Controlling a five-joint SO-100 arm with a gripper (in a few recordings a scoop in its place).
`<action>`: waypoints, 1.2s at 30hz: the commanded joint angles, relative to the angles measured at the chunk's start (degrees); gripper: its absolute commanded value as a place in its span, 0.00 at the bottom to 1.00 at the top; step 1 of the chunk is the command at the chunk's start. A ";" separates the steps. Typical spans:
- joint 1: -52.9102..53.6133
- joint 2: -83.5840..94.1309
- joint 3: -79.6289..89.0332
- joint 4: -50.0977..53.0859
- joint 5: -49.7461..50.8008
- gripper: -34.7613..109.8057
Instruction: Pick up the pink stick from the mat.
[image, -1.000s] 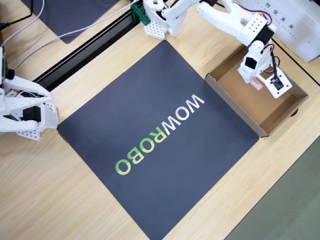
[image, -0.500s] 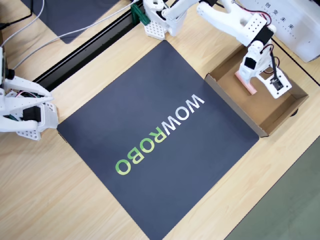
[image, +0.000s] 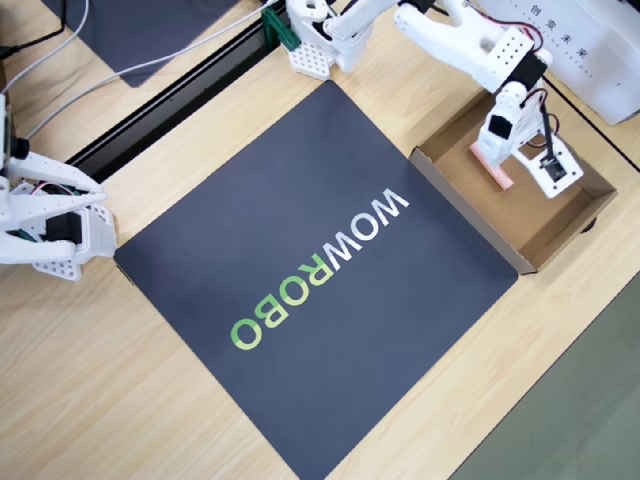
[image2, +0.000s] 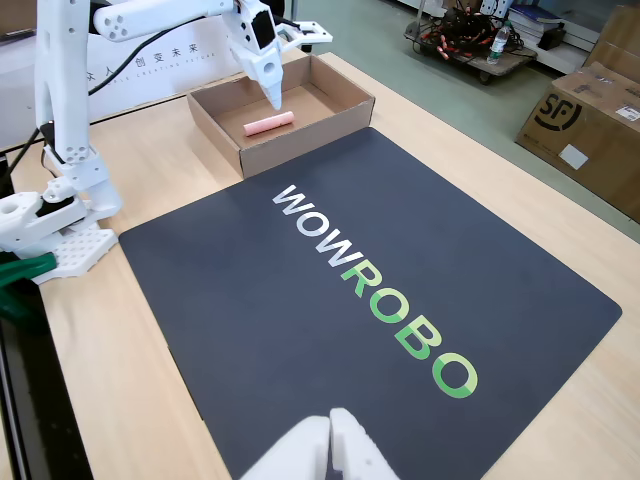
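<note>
Tabletop: light wood, mat (image2: 330, 330) bare of objects.
Stick: pink stick (image2: 268, 124) lies loose in cardboard box (image2: 300, 135).
Fingers: gripper (image2: 272, 92) shut, empty; lift straight up, don't bump it.

Upper right of the overhead view sits an open brown cardboard box (image: 470, 215), its near wall running diagonally. A plain dark mat (image: 150, 25) lies at the top left, grey cables (image: 60, 70) trailing across the wooden table (image: 90, 400). In the fixed view, a cardboard carton (image2: 590, 120) stands on the floor, right edge.
</note>
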 joint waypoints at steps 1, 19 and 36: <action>0.09 7.65 -0.26 0.44 -0.35 0.24; 3.43 40.78 23.82 -3.34 0.18 0.24; 3.16 76.82 65.39 -12.22 -3.08 0.24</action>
